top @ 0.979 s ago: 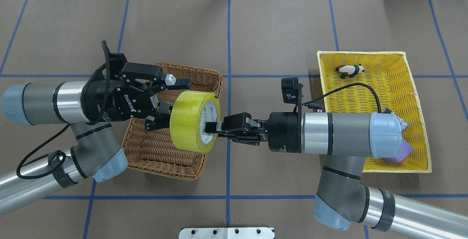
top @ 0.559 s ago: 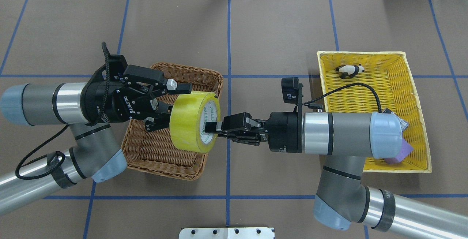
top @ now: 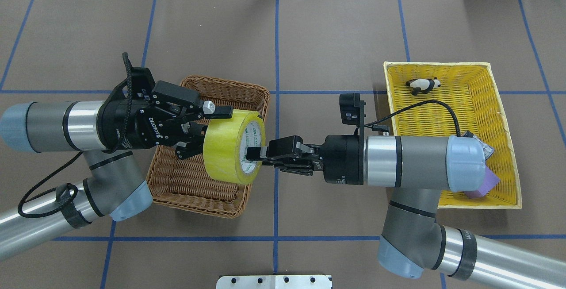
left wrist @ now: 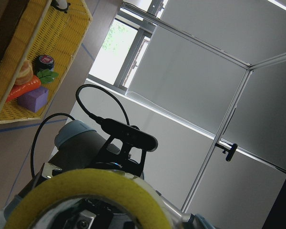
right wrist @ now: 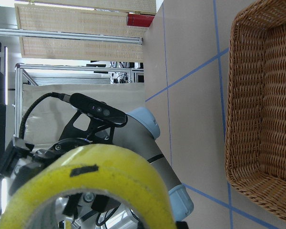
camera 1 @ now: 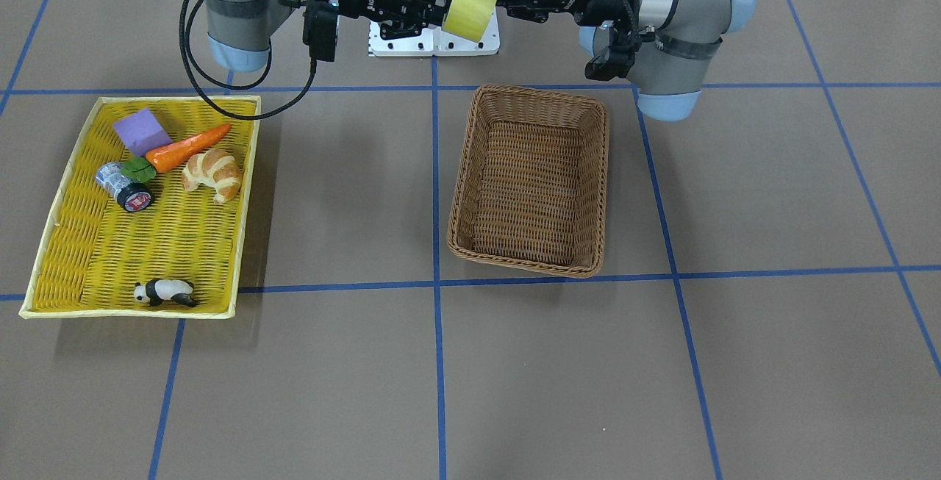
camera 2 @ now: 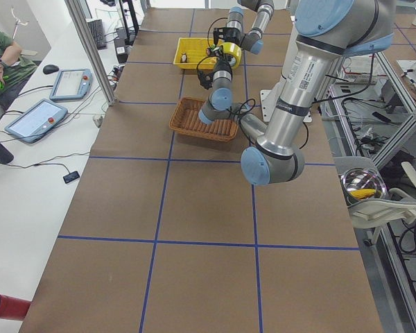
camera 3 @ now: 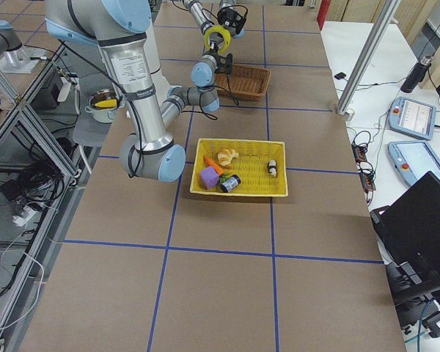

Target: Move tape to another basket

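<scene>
The yellow tape [top: 225,147] hangs in the air on its edge, above the brown wicker basket [top: 247,90]. My right gripper [top: 252,153] is shut on the roll's rim at the white core side. My left gripper [top: 208,130] is open at the roll's other side. Its upper finger [top: 219,112] lies at the roll's top edge, and its lower finger is partly hidden behind the roll. In the front view the tape [camera 1: 470,2] sits between both grippers, beyond the basket [camera 1: 529,98], which holds nothing. The tape fills the bottom of both the left wrist view [left wrist: 100,183] and the right wrist view [right wrist: 109,167].
A flat yellow tray [camera 1: 44,237] stands on my right side. It holds a panda figure [camera 1: 163,292], a croissant [camera 1: 213,175], a carrot [camera 1: 187,149], a purple block [camera 1: 141,129] and a silver cylinder [camera 1: 121,186]. My right forearm [top: 420,160] crosses the tray's near corner.
My left gripper's upper finger has come down onto the top edge of the tape. The tape and my right gripper have shifted very slightly left.
</scene>
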`<action>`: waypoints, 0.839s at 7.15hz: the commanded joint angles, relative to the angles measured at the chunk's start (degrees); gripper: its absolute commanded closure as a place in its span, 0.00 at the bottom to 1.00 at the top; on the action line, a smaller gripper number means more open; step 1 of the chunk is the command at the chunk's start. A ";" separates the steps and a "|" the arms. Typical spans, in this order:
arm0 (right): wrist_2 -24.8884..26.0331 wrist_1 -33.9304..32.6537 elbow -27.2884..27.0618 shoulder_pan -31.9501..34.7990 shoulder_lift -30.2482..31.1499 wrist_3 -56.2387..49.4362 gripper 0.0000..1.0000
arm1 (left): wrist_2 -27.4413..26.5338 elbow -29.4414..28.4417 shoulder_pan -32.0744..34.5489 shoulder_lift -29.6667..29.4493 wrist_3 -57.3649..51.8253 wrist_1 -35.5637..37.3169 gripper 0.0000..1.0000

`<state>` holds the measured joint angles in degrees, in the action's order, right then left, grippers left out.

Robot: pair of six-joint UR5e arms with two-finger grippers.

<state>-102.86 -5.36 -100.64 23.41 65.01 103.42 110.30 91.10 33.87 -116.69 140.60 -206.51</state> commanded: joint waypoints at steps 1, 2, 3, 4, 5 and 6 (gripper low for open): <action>0.12 0.00 0.01 -0.03 -0.15 0.03 0.51 | -0.08 0.04 -0.03 0.06 0.03 0.06 0.58; 0.20 0.00 0.01 -0.03 -0.15 0.03 0.46 | -0.08 0.04 -0.03 0.06 0.12 0.06 0.80; 0.20 0.00 -0.08 -0.03 -0.15 0.11 0.34 | 0.00 0.04 -0.12 0.06 0.12 -0.03 1.00; 0.20 0.00 -0.26 0.06 -0.15 0.12 0.15 | 0.00 0.04 -0.12 0.14 0.03 -0.12 1.00; 0.12 0.00 -0.34 0.06 -0.06 0.12 0.02 | 0.00 0.04 -0.12 0.15 0.12 -0.03 1.00; 0.03 -0.09 -0.43 0.23 0.11 0.29 0.01 | 0.35 0.04 -0.03 0.23 0.12 -0.03 1.00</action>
<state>-102.74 -5.38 -100.96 23.51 64.97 103.58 110.40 91.14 33.77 -116.52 140.69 -206.56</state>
